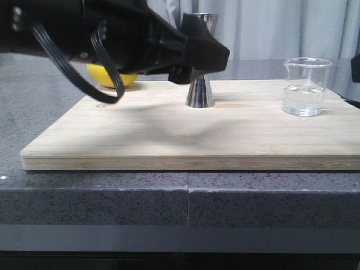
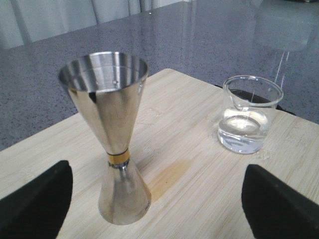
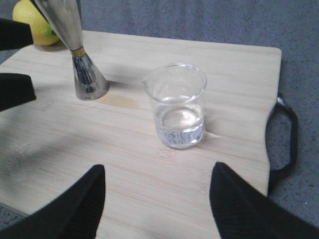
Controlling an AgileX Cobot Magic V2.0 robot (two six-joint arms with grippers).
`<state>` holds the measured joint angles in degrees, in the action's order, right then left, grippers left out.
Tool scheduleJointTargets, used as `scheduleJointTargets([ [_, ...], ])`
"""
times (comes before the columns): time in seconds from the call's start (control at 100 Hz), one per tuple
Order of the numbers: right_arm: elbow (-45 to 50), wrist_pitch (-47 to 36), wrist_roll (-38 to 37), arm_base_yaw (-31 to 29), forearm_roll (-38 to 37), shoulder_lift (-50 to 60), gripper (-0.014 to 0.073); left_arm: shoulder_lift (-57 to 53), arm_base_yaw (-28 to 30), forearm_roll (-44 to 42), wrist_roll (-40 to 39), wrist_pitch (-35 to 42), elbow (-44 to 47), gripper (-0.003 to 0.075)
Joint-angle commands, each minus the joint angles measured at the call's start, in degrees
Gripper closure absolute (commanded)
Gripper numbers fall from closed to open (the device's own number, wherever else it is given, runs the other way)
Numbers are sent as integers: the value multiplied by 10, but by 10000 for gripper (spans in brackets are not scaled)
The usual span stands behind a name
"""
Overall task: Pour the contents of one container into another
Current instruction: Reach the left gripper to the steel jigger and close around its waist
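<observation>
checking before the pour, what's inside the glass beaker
The beaker holds clear liquid, roughly the lower half; nothing else shows in it. Both grippers are open and apart from it.

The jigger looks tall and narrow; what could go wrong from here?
1. The jigger stands on a small base, so the open left pincer closing around it could tip it.
2. Its mouth is narrow; water from the beaker may spill onto the wooden board.

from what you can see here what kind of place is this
Probably a kitchen or bar-style worktop: a wooden cutting board on a speckled stone counter, with a steel jigger, a glass beaker and a lemon.
</observation>
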<state>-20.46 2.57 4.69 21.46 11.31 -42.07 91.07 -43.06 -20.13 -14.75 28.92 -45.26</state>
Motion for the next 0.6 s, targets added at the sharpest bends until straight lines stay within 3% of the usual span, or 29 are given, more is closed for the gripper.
scheduleJointTargets([
  [0.0,-14,-51,6,2,-8,-2,181,-6,12,-22,-38,78,-18,83],
  [0.59,-14,-70,6,2,-11,-51,183,81,40,-108,-113,123,-96,83],
])
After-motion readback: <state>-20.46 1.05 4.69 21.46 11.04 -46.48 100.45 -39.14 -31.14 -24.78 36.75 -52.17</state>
